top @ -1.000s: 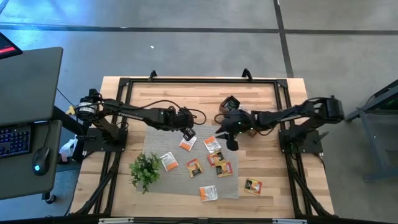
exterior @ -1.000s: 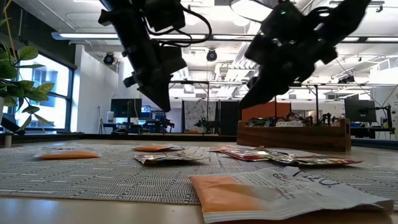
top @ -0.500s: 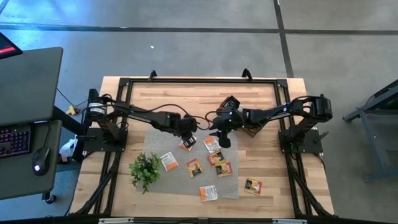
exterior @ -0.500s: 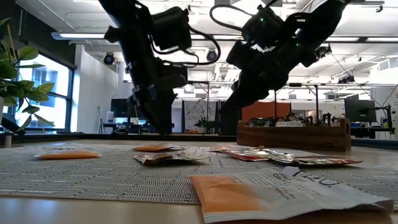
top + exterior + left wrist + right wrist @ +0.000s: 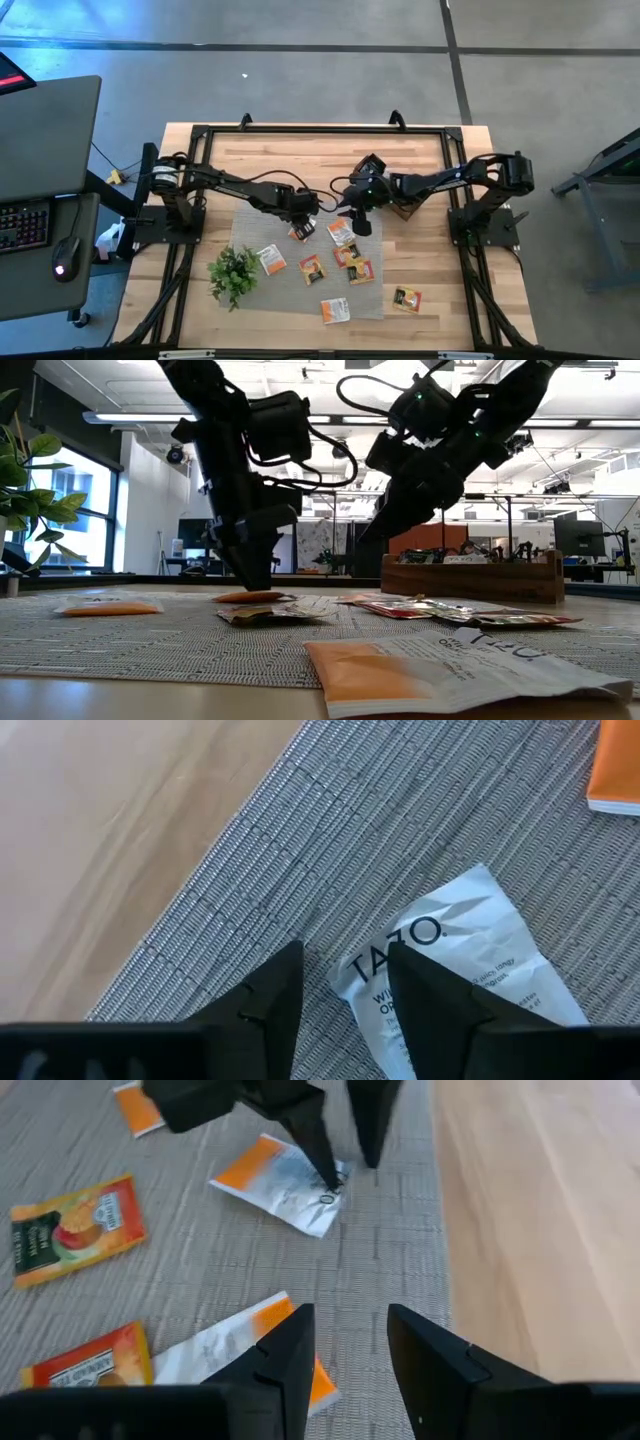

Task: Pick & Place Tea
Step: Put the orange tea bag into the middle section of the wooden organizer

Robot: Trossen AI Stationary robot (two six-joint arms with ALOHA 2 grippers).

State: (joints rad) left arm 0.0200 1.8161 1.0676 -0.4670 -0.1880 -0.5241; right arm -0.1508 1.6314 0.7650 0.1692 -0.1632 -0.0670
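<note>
Several small square tea sachets lie flat on a grey woven mat (image 5: 252, 228). My left gripper (image 5: 308, 212) is open and low over the mat's far left part. Its fingers straddle the white end of an orange-and-white sachet (image 5: 462, 956), which also shows in the right wrist view (image 5: 280, 1180). My right gripper (image 5: 358, 224) hangs open a little above the mat, just right of the left one. It is beside another orange-and-white sachet (image 5: 225, 1345) and has nothing between its fingers. My left gripper points down, with one fingertip (image 5: 328, 1172) at the white corner of the sachet (image 5: 318, 1205), which lies flat on the mat. I cannot tell whether the fingertip touches it.
A green plant sprig (image 5: 233, 274) stands at the mat's near left corner. A wooden box (image 5: 470, 575) stands behind the right gripper. One sachet (image 5: 407, 298) lies on bare wood to the right of the mat. Black frame rails run along the table's edges.
My left gripper has come down from well above the mat until its tips are just over the sachet. My right gripper has moved toward the table's left, closer to the left gripper. The sachets have stayed in place.
</note>
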